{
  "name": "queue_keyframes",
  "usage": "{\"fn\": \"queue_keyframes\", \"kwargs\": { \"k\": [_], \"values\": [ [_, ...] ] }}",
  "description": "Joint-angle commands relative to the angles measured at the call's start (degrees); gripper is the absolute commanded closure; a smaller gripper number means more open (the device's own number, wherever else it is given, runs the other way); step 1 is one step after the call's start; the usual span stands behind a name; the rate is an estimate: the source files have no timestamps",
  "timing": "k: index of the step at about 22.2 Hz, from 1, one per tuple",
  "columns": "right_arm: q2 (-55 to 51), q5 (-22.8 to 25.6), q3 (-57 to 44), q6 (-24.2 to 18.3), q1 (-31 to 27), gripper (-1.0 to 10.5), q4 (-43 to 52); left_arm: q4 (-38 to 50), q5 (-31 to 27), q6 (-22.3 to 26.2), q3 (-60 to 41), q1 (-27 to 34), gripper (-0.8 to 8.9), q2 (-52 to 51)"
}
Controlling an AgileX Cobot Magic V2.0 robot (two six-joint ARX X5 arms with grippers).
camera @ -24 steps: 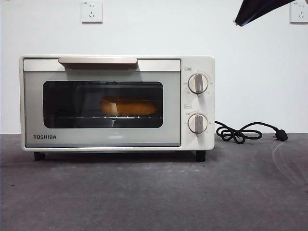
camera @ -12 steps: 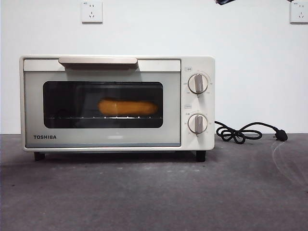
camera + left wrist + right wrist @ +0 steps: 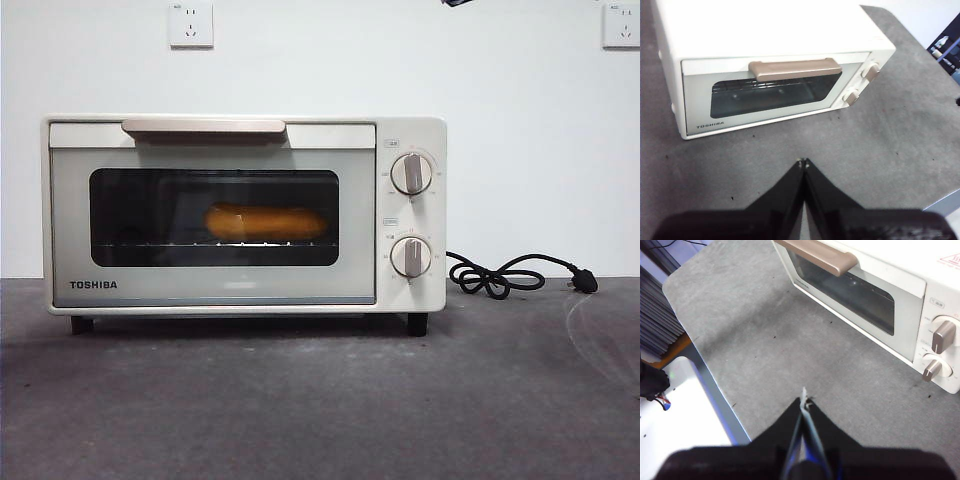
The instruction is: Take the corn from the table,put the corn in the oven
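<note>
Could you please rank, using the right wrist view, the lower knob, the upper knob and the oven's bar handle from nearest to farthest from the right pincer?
From the right pincer, shut above the table:
1. Lower knob, on the oven's control panel.
2. Upper knob, just beyond it.
3. Bar handle, along the door's top edge, farthest.

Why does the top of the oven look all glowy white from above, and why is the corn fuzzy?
Left wrist view: glare washes out the oven top. Front view: the corn looks soft behind the dark door glass, and a faint curved glare mark sits low at the right. Right wrist view: the right pincer is blurred up close.
</note>
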Motion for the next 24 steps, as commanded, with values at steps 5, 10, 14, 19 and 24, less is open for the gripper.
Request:
{"fn": "queue_keyframes", "kwargs": {
  "k": [5, 10, 14, 19, 24],
  "values": [
    [0.2, 0.6, 0.2, -0.3, 0.0, 9.5, 0.4, -0.8, -0.1, -0.4, -0.1, -0.2, 8.18, 1.0],
    [0.2, 4.9, 0.2, -0.3, 0.0, 9.5, 0.4, -1.0, -0.2, -0.3, -0.1, -0.2, 8.17, 2.7],
    [0.2, 8.7, 0.2, -0.3, 0.0, 9.5, 0.4, -1.0, -0.2, -0.3, -0.1, -0.2, 8.17, 5.6],
    [0.2, 14.6, 0.2, -0.3, 0.0, 9.5, 0.4, -0.7, -0.3, -0.3, -0.1, -0.5, 8.17, 9.7],
    [0.2, 19.4, 0.2, -0.3, 0.0, 9.5, 0.4, -0.6, -0.3, -0.3, -0.1, -0.5, 8.17, 7.3]
  ]
}}
